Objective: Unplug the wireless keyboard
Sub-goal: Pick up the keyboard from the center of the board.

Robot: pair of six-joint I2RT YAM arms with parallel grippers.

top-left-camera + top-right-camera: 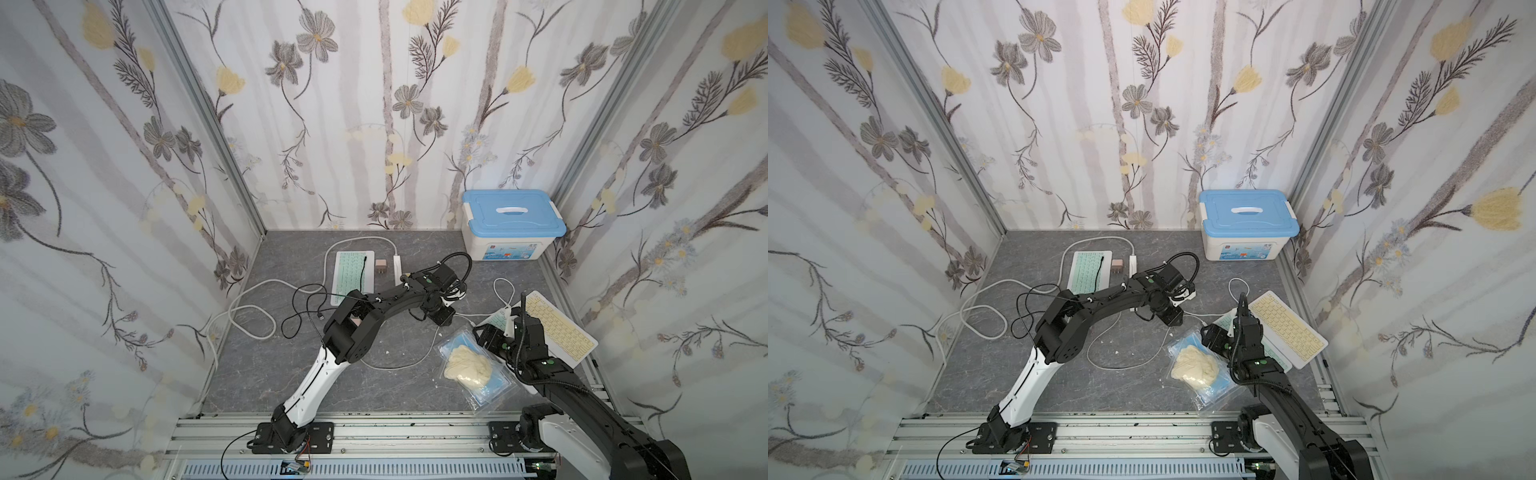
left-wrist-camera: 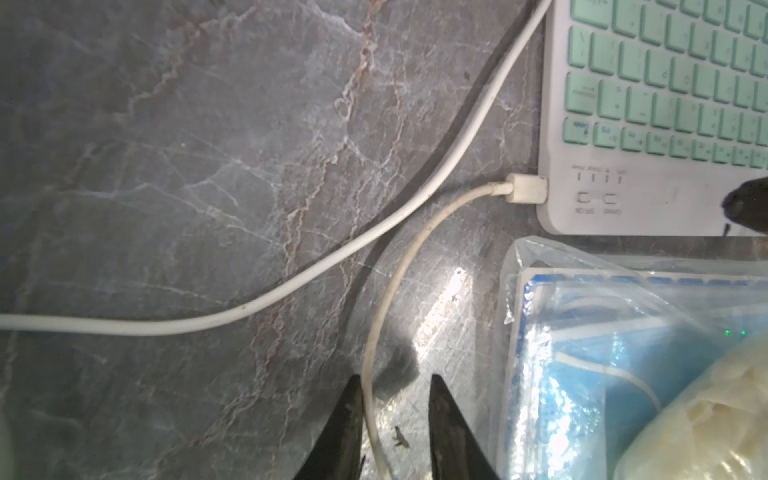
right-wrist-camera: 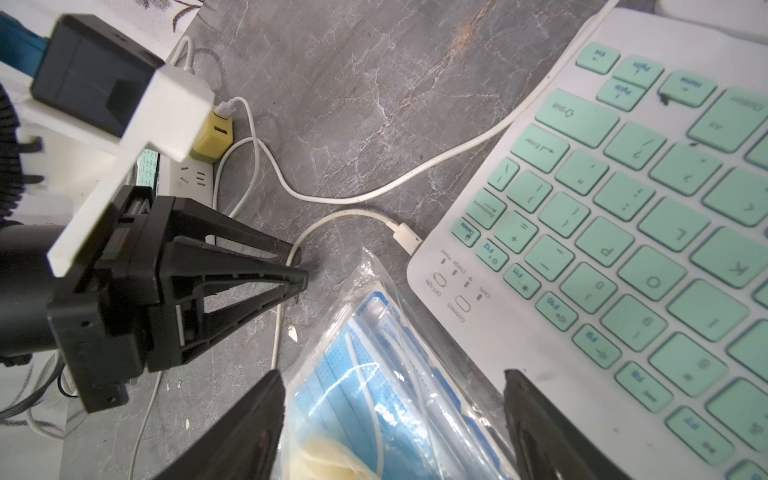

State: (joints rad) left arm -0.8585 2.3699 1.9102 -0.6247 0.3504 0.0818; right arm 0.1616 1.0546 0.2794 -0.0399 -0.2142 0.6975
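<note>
The wireless keyboard (image 3: 623, 249), white with mint-green keys, lies at the right; in both top views its corner (image 1: 497, 321) (image 1: 1226, 323) shows from under my right arm, beside a yellow-keyed keyboard. A white plug (image 2: 525, 189) (image 3: 409, 239) sits in its side edge, trailing a thin white cable (image 2: 390, 299). My left gripper (image 2: 392, 378) (image 3: 301, 276) straddles that cable a short way from the plug. Its jaws are narrowly apart and the cable lies against one finger. My right gripper (image 3: 392, 372) is open wide, one finger over the keyboard's border, the other over a mask bag.
A clear bag of blue masks (image 1: 473, 365) lies beside the keyboard. The yellow-keyed keyboard (image 1: 557, 328) lies on the mint one's other side. A thicker white cable (image 2: 291, 286) crosses nearby. A power strip with a yellow charger (image 3: 212, 137), a second green keyboard (image 1: 353, 276) and a blue-lidded box (image 1: 513, 224) stand further back.
</note>
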